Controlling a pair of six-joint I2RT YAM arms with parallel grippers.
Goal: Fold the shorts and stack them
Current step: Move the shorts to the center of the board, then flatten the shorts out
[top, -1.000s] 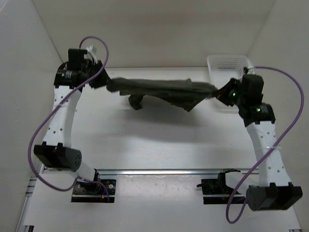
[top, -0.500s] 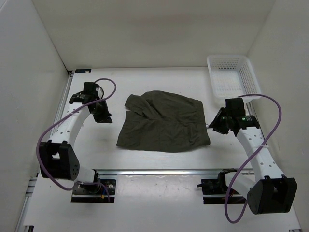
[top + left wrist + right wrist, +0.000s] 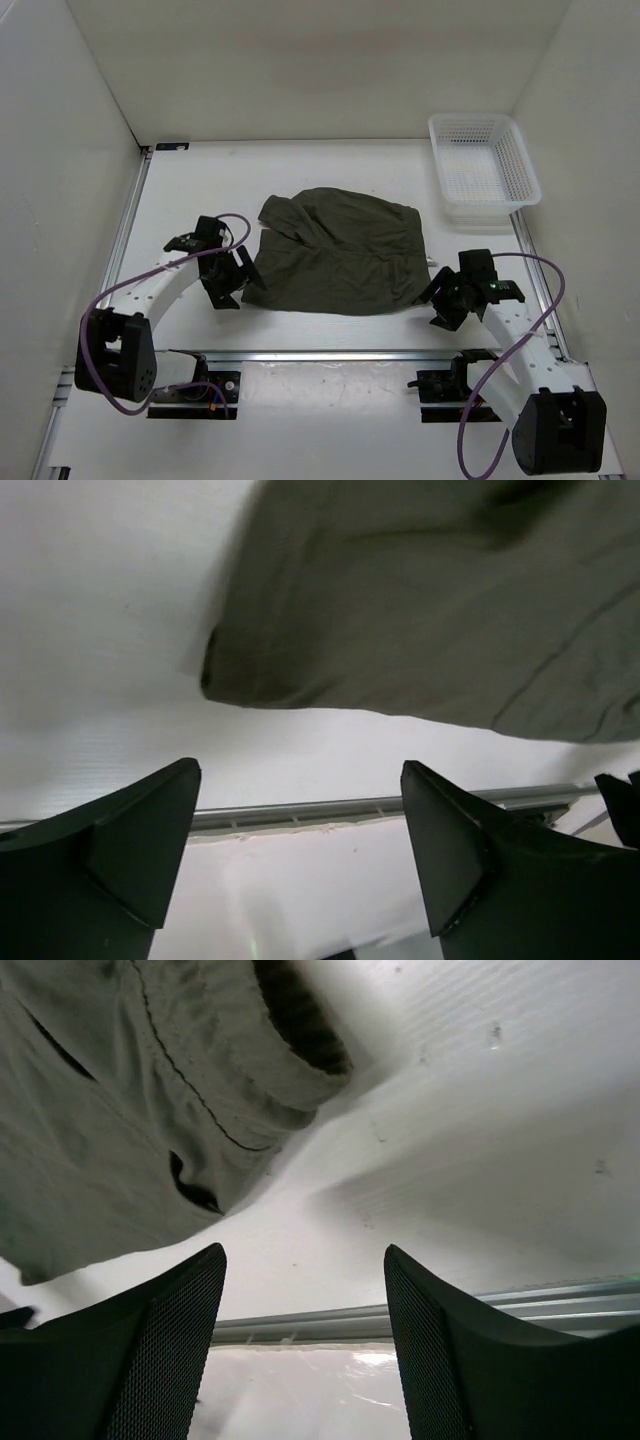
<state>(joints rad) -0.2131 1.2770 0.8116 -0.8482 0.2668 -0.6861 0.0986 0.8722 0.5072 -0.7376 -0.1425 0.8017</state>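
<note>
The dark olive-green shorts (image 3: 340,252) lie spread flat on the white table, with a small fold at their back left corner. My left gripper (image 3: 231,283) hovers low, just off their near left corner, open and holding nothing. In the left wrist view the shorts (image 3: 430,590) fill the top, beyond the open left gripper (image 3: 300,772). My right gripper (image 3: 444,300) sits just off the near right corner, also open and empty. The right wrist view shows a hemmed edge of the shorts (image 3: 130,1110) up and to the left of the right gripper (image 3: 303,1256).
A white plastic basket (image 3: 520,165) stands at the back right corner of the table. A metal rail (image 3: 340,353) runs along the near edge, just on the near side of both grippers. White walls enclose the left, back and right sides.
One second ago both grippers held the shorts stretched in the air near the back. The shorts now lie flat on the table; both grippers have let go, opened and drawn back toward the near edge.
</note>
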